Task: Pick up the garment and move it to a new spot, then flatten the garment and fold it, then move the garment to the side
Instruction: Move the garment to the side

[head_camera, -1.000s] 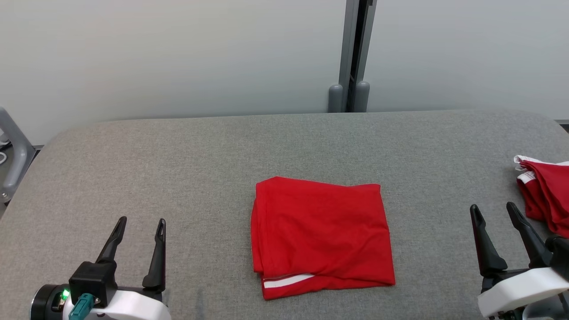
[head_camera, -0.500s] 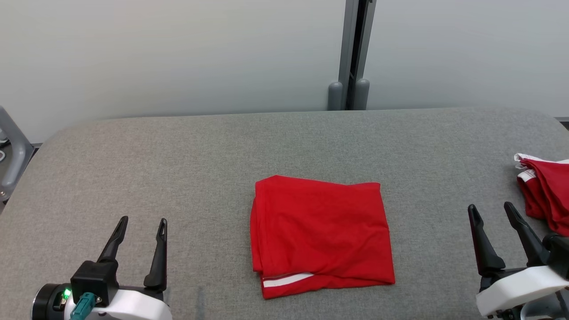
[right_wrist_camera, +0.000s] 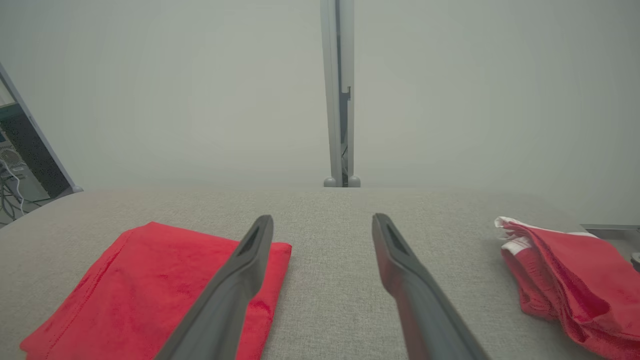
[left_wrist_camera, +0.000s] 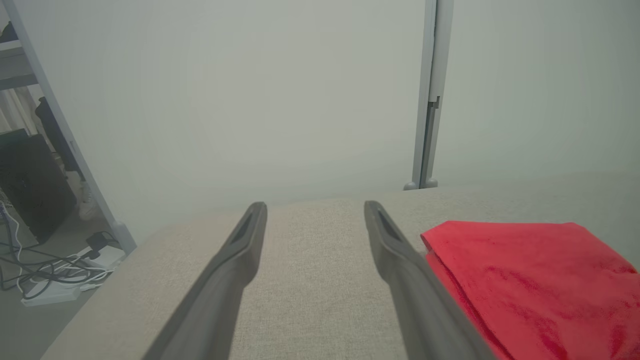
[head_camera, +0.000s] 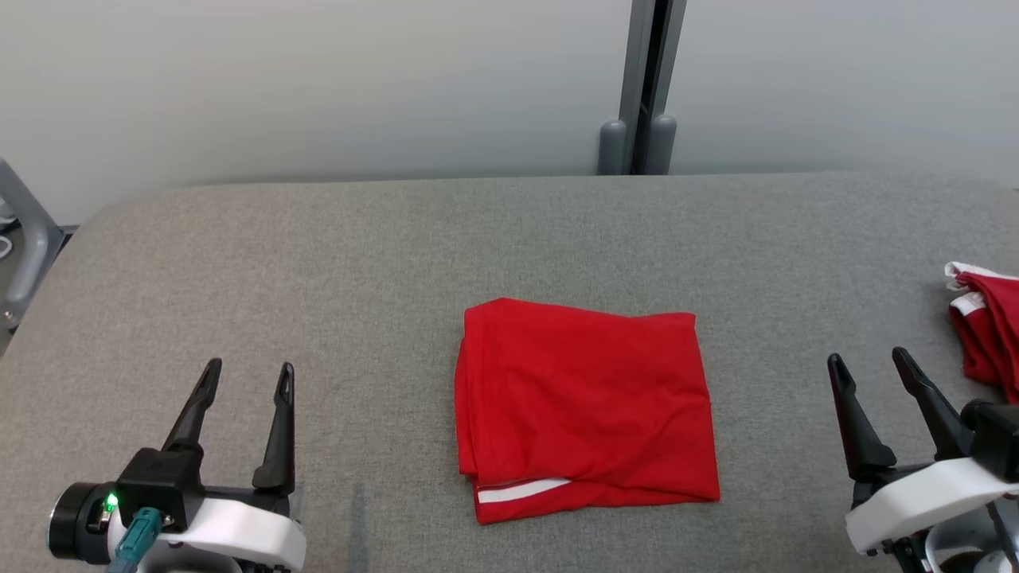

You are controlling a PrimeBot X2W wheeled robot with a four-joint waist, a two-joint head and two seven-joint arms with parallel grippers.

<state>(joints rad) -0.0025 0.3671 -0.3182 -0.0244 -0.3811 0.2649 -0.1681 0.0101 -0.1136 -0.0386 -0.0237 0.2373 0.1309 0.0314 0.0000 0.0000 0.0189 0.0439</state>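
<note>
Bright, soft, even light; faint shadow under the red cloth (head_camera: 585, 410) on the worktop (head_camera: 358, 263). Head view sharp; both wrist views hazy and pale, the near fingers (left_wrist_camera: 225, 285) blurred.

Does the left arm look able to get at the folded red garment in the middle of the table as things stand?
Probably yes: the left gripper is open, and nothing but bare table lies between it and the folded garment.

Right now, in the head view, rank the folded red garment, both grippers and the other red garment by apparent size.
1. folded red garment.
2. left gripper and right gripper: alike, unranked, and nearest the camera.
3. other red garment, cut by the frame's edge, so unsure.
</note>
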